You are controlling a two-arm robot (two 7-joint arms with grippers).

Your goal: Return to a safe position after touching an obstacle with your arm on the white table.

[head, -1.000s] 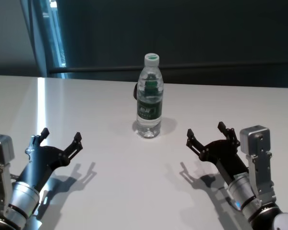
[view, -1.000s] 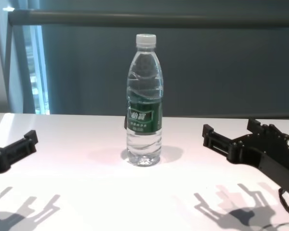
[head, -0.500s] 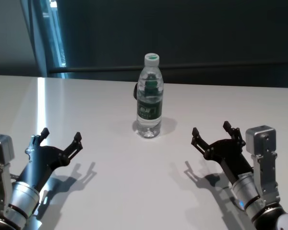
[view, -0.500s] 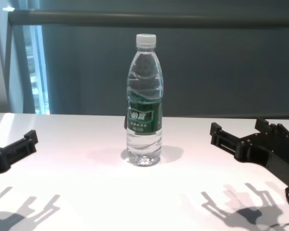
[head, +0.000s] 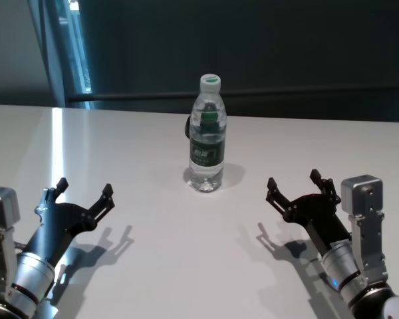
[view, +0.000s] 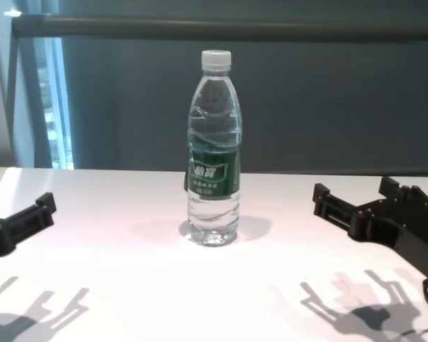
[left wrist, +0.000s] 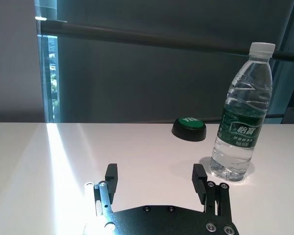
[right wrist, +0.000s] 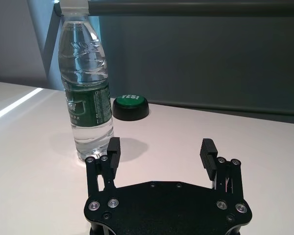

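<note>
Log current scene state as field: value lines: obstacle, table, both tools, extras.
obstacle: water bottle, upright, cap on, mid-table, touched by nothing
surface: white table
left tool: left tool, open, empty, low over the near left of the table, apart from the bottle
right tool: right tool, open, empty, low over the near right, apart from the bottle
extra: green button on a dark base, behind the bottle

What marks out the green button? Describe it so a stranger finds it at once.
On the white table, find the upright water bottle at mid-table. Just behind it, toward the far edge, sits the green button: a low black dome with a green top, far shorter than the bottle.
</note>
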